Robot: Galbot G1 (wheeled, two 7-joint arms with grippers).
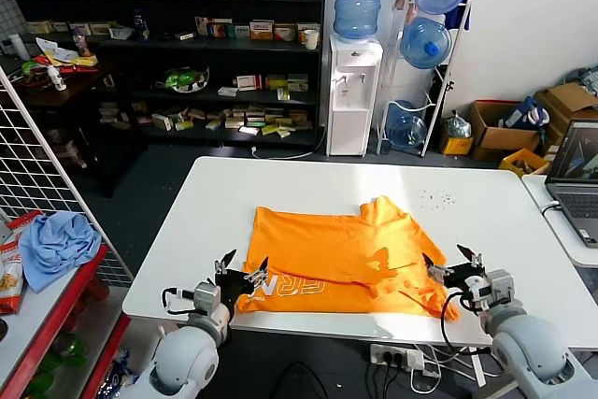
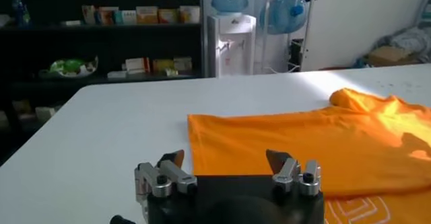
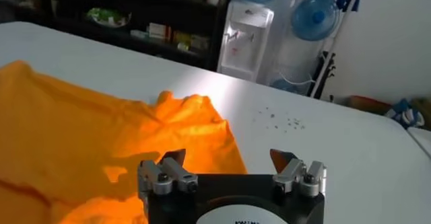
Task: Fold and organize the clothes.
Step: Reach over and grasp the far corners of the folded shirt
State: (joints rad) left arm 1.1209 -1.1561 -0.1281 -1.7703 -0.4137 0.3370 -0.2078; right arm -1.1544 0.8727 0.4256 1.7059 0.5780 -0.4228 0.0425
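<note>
The orange T-shirt (image 1: 341, 254) is spread flat on the white table (image 1: 234, 203), toward its near edge. The left gripper (image 1: 243, 269) is held wide open at the shirt's near left corner; the right gripper (image 1: 450, 263) is spread open, empty, at its near right corner.

The head camera looks down on the whole tabletop (image 1: 280, 184). Both wrist cameras sit low, looking across it toward the shelves (image 2: 101, 17).
</note>
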